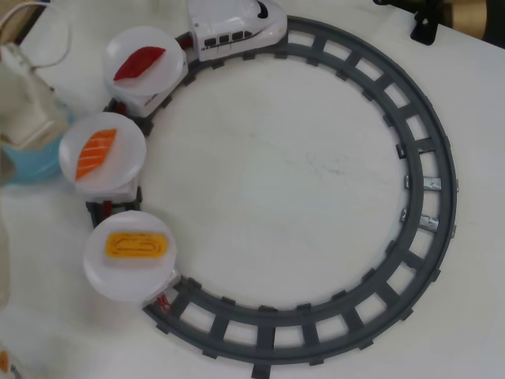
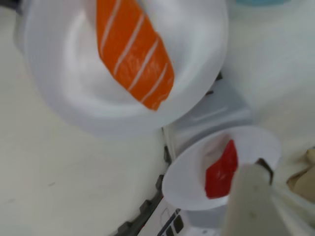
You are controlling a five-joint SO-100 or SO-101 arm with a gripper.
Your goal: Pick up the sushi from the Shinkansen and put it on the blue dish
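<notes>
sushi [image 1: 136, 245] flat, long axis left-right

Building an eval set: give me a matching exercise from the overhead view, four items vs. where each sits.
Things:
1. yellow sushi
2. orange striped piece
3. dark red piece
4. Shinkansen

Places:
A. white plate right behind the engine
B. top of the track loop
C. last white plate, lowest on the left
D. middle white plate, next to the blue dish

Pairs: 1-C, 2-D, 3-A, 4-B
</notes>
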